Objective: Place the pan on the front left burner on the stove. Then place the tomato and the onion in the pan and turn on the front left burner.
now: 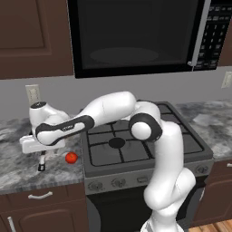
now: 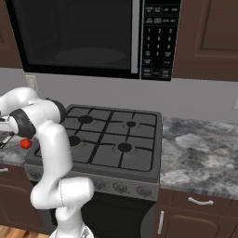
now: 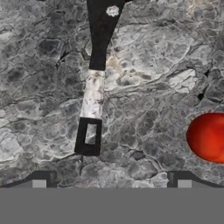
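In the left base view, the white arm is reaching from the lower right across the stove (image 1: 145,140) toward nine o'clock, and its tool (image 1: 41,164) is hanging over the grey marbled worktop (image 1: 18,172) with the pan's dark handle lying below it. The tomato (image 1: 71,157) is sitting on the worktop just beside the stove's left edge, at about three o'clock from the tool. The front left burner (image 1: 116,142) is lying bare under its black grate. A black microwave (image 1: 136,36) is hanging above.

In the right base view, the arm is bending toward nine o'clock, and the tomato (image 2: 25,144) is peeking out just behind the arm's elbow, at the stove's (image 2: 111,135) left edge.

In the hand view, the tool (image 3: 111,183) is standing released, its two fingertips wide apart and grasping nothing. The pan (image 3: 94,87) is showing its thin handle, running from twelve o'clock down toward the centre of the view and resting on the worktop (image 3: 39,65). The tomato (image 3: 208,136) is sitting at three o'clock, apart from the handle.
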You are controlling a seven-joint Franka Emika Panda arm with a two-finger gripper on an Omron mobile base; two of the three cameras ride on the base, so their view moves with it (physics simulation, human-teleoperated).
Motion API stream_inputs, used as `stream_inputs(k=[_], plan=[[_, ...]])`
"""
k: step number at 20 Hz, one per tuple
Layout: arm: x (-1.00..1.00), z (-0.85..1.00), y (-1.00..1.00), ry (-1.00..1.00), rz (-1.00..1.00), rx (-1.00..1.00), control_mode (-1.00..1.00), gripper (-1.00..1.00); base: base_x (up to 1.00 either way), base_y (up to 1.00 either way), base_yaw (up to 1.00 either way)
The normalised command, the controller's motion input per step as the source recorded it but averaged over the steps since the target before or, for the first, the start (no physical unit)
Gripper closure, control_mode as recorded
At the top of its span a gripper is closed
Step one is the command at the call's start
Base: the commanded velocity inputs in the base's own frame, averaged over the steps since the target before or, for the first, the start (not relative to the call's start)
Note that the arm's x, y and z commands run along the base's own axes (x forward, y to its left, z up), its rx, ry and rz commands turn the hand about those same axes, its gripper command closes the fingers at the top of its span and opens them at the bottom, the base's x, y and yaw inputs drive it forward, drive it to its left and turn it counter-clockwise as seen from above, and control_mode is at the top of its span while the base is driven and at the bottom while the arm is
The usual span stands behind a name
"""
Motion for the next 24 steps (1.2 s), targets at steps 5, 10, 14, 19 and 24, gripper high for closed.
stream_inputs(k=[5, 10, 14, 19, 24], plan=[[0.12, -0.24, 0.09, -0.02, 0.0, 0.0, -1.0, -1.0, 0.0, 0.0, 0.0], [0.11, -0.25, 0.1, 0.0, 0.0, 0.0, -1.0, -1.0, 0.0, 0.0, 0.0], [0.13, -0.24, 0.13, -0.01, 0.0, 0.0, -1.0, -1.0, 0.0, 0.0, 0.0], [0.16, -0.2, 0.11, 0.0, 0.0, 0.0, -1.0, -1.0, 0.0, 0.0, 0.0], [0.17, -0.19, 0.09, 0.0, 0.0, 0.0, -1.0, -1.0, 0.0, 0.0, 0.0]])
